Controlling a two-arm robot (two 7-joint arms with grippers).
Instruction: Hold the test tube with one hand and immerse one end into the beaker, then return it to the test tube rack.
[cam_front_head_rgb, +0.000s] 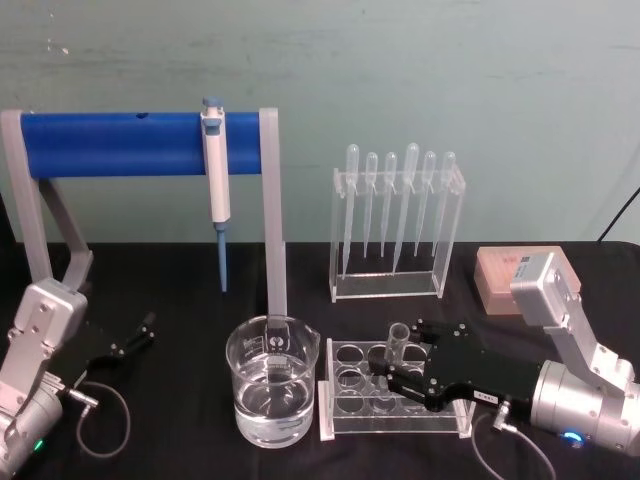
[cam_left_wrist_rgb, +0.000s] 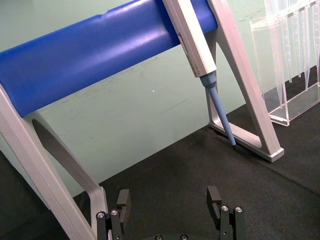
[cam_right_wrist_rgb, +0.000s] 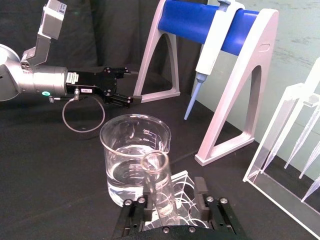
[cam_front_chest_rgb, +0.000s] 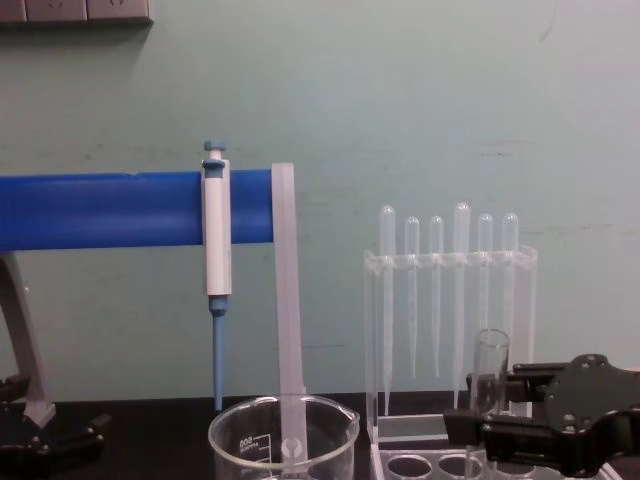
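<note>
The test tube (cam_front_head_rgb: 396, 345) stands tilted in a hole of the clear rack (cam_front_head_rgb: 335, 425), open rim up. My right gripper (cam_front_head_rgb: 407, 352) reaches in from the right and is open around it. In the right wrist view the test tube (cam_right_wrist_rgb: 161, 187) sits between the fingers (cam_right_wrist_rgb: 201, 197), with a gap on one side. The beaker (cam_front_head_rgb: 272, 380), part full of clear liquid, stands just left of the rack. It also appears in the right wrist view as the beaker (cam_right_wrist_rgb: 132, 160) beyond the tube. My left gripper (cam_front_head_rgb: 137, 335) rests open at the far left.
A grey stand with a blue bar (cam_front_head_rgb: 140, 143) holds a white-and-blue pipettor (cam_front_head_rgb: 216, 185) behind the beaker. A clear holder of plastic pipettes (cam_front_head_rgb: 398, 225) stands behind the rack. A pink box (cam_front_head_rgb: 500, 275) sits at the back right.
</note>
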